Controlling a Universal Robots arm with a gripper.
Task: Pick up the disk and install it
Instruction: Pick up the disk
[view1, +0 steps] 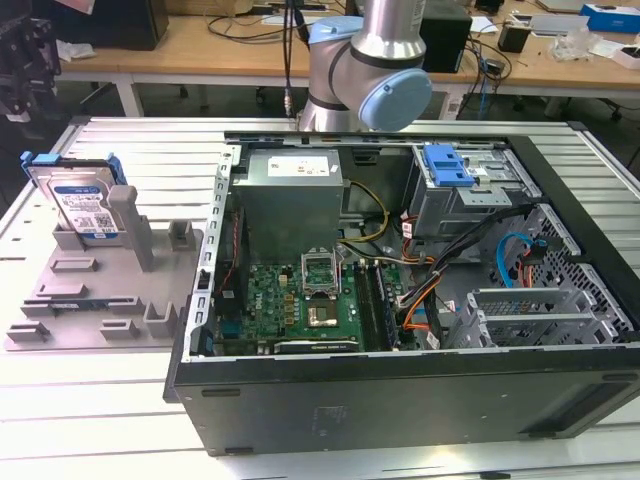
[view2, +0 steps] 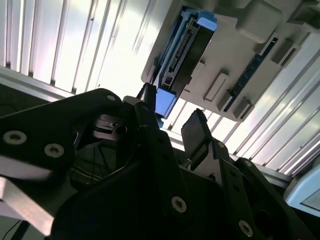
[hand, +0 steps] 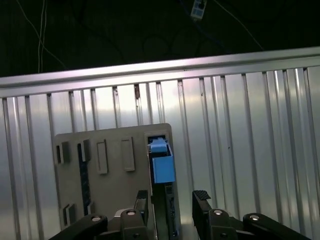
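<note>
Where the disk (view1: 85, 205) is stood on edge in the grey tray (view1: 90, 300), at the exterior view's left, the gripper (hand: 171, 200) is aimed at it, jaws spread and empty. Its flat faces are best straddled squarely, clear of the posts (view1: 125, 215). Rightward, an open computer case (view1: 400, 380) is set on the ribbed metal table (view1: 100, 430); desks (view1: 200, 50) are seen beyond.

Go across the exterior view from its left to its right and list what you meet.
Disk standing in the grey tray → power supply → blue latch.
</note>
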